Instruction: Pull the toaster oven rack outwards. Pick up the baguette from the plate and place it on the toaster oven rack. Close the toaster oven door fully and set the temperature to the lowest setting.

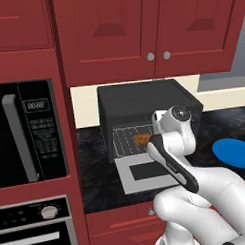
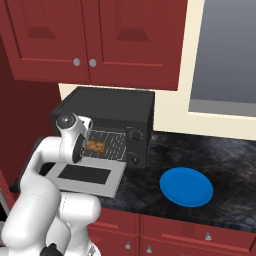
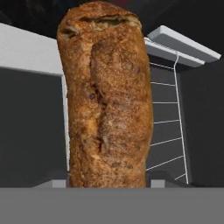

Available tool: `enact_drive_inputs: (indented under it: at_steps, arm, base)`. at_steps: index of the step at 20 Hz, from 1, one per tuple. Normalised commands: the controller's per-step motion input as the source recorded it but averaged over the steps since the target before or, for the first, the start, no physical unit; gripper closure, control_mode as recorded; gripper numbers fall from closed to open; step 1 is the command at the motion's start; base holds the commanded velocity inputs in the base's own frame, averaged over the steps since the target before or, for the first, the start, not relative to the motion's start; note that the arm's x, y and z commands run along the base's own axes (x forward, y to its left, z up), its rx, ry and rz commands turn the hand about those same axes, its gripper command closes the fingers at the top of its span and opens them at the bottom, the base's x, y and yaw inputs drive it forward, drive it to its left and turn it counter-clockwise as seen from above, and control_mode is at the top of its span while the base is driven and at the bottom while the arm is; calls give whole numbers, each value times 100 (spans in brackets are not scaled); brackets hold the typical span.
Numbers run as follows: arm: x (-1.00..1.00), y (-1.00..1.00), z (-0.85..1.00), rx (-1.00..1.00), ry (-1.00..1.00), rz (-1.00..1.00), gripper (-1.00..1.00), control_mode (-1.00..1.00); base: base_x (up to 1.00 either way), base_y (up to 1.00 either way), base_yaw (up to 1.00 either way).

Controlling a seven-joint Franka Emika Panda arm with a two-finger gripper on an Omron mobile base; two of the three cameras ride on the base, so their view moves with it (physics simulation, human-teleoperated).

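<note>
Baguette (image 3: 107,96): crusty, golden-brown, cracked; over the rack, at the oven mouth.
Rack (image 3: 168,127): thin silver wire grid.
Door (image 2: 82,176): folded flat, dark glass.
Plate (image 2: 186,186): flat blue disc, near counter's front edge.
Gripper: apparently clamped on baguette; fingertips hidden.

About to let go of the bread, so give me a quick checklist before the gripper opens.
1. Toaster oven door folded down flat: ok.
2. Toaster oven rack visible in the oven mouth: ok.
3. Baguette off the blue plate and over the rack: ok.
4. Baguette resting on the rack wires: cannot tell.
5. Grip on the baguette: fingertips hidden behind the loaf, cannot tell.
6. Plate clear of the door's swing: ok.
</note>
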Motion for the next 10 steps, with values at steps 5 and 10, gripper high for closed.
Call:
enact_drive_inputs:
  at_steps: [5,10]
  arm:
    - [39,0,-18,0,0,1,100,-100]
    - [30,0,-13,-1,0,0,100,-100]
  base:
    - [0,0,0]
    - [0,0,0]
